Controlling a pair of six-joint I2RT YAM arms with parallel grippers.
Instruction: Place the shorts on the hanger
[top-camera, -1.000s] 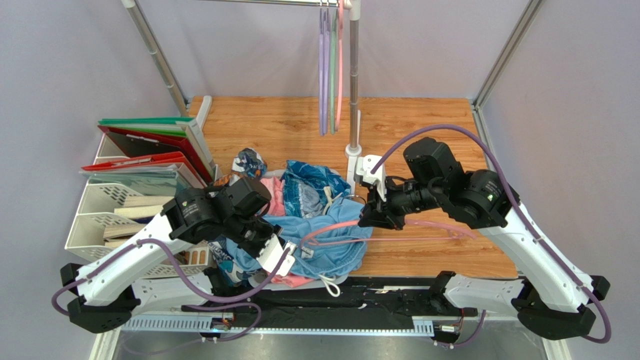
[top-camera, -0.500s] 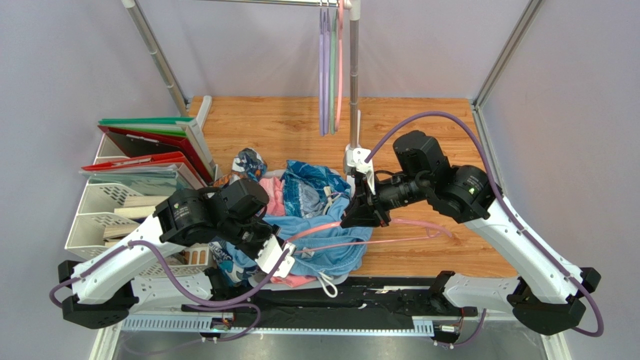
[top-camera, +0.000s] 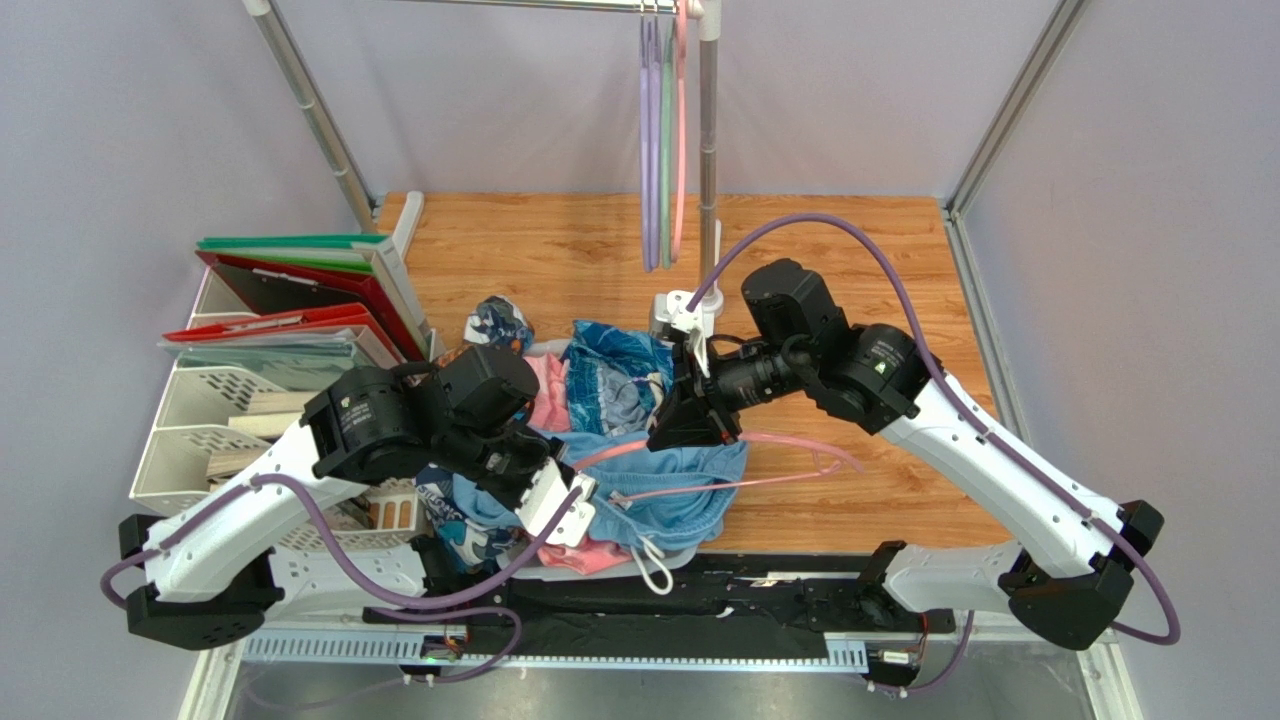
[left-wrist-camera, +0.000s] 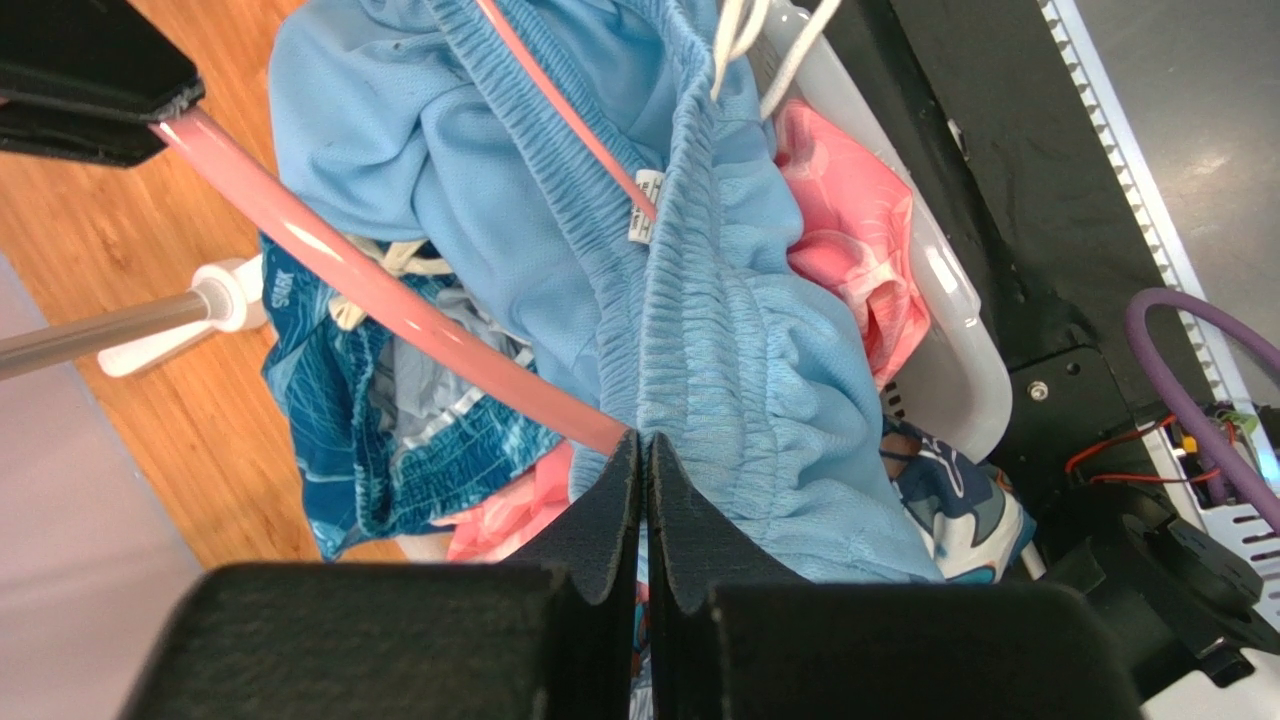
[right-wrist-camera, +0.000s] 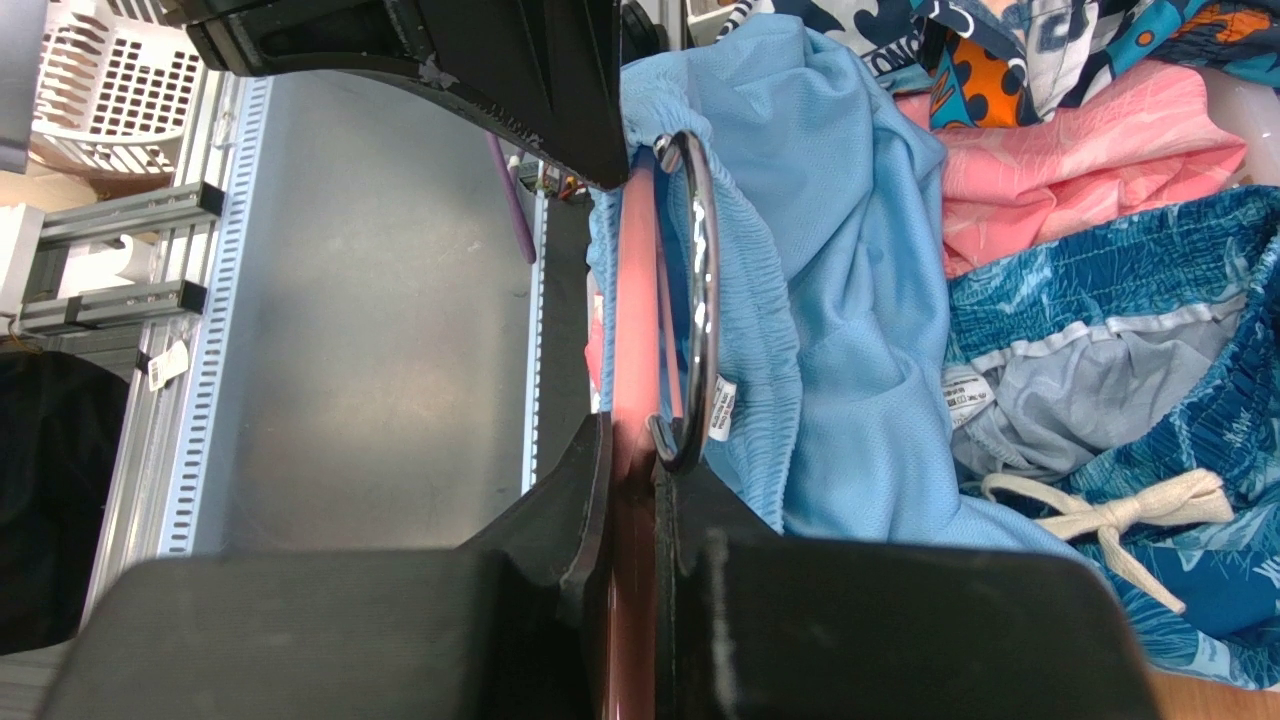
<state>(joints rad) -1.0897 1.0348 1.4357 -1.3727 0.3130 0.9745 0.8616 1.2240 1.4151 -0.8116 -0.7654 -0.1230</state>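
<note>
The light sky-blue shorts (top-camera: 669, 503) lie bunched on the clothes pile near the table's front edge. My left gripper (top-camera: 567, 495) is shut on their gathered waistband (left-wrist-camera: 706, 300). My right gripper (top-camera: 679, 428) is shut on the salmon-pink hanger (top-camera: 781, 444) and holds it level over the shorts. The hanger's left end reaches into the waistband opening beside my left gripper; its thick arm (left-wrist-camera: 361, 278) and thin bar (left-wrist-camera: 556, 90) cross the blue fabric. In the right wrist view the hanger (right-wrist-camera: 639, 300) runs from my jaws into the shorts (right-wrist-camera: 842, 225). The white drawstring (top-camera: 655, 567) hangs at the front.
A teal-and-blue patterned garment (top-camera: 616, 368) and a pink garment (top-camera: 550, 398) lie under the shorts in a white tub (left-wrist-camera: 947, 300). The rail post (top-camera: 706, 165) stands behind, with purple hangers (top-camera: 646, 135) and a grey-green hanger (top-camera: 663, 135) hanging beside it. File trays (top-camera: 256, 375) stand at the left.
My right arm has moved left with the hanger, sliding it further over and into the shorts. My left gripper has kept its hold on the waistband, shifting slightly.
</note>
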